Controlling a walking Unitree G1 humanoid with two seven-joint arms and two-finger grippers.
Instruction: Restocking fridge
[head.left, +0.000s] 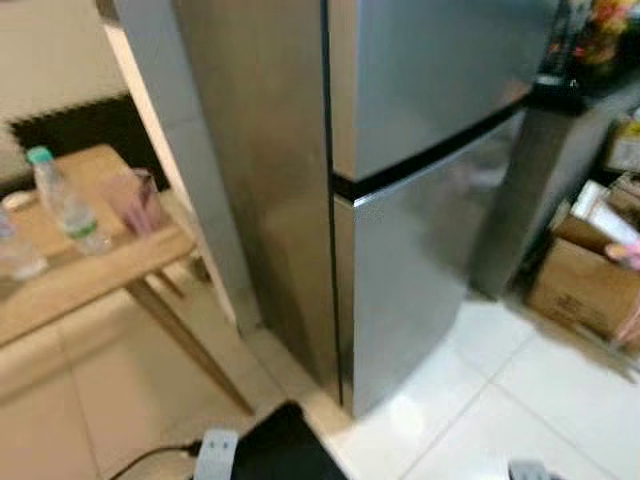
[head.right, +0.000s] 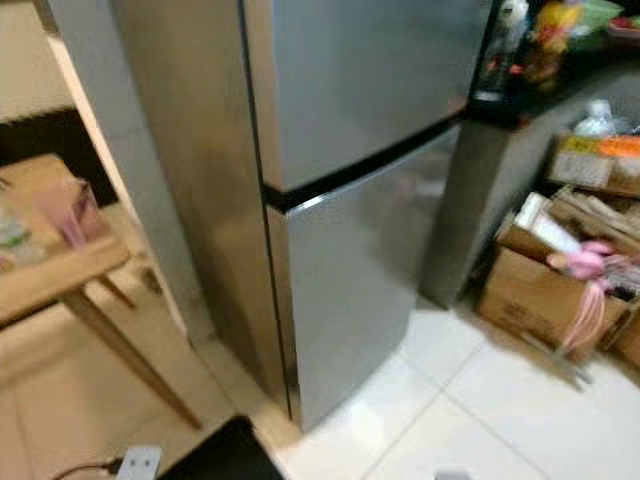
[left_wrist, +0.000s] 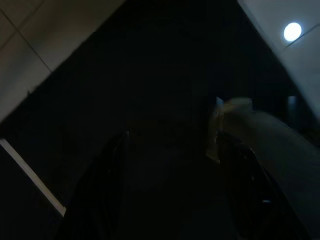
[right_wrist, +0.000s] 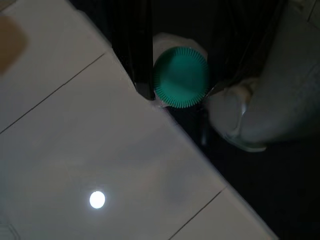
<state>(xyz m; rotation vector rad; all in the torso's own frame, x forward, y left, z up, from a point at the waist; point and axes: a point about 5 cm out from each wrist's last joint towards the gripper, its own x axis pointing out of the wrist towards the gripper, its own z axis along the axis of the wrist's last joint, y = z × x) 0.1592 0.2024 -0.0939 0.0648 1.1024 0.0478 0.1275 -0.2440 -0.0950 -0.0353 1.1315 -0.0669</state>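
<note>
Our right tool (right_wrist: 180, 87) is clamped on one bottle with a green ribbed cap (right_wrist: 180, 77), the cap showing end-on between the two black fingers (right_wrist: 135, 55), above white floor tiles (right_wrist: 100, 150) that carry a bright spot of reflected light. Our left tool (left_wrist: 172, 190) hangs in deep shade over dark ground; we can make out its two fingers (left_wrist: 107, 190) set apart with nothing between them, so we read it as released.

Ahead of us stands one steel fridge (head.left: 420, 200) with two doors, upper and lower, both closed, a dark seam running between them. To our left is one wooden surface (head.left: 70, 270) on slanted legs. On it we count two clear bottles: one with a green cap (head.left: 62, 200) standing upright, and another (head.left: 15, 250) at the frame's edge, its top cut off. One pink see-through cup (head.left: 138, 200) stands just beside the green-capped bottle. To our right, several cardboard boxes (head.right: 540, 290) sit on the floor, their exact number unclear through the blur
</note>
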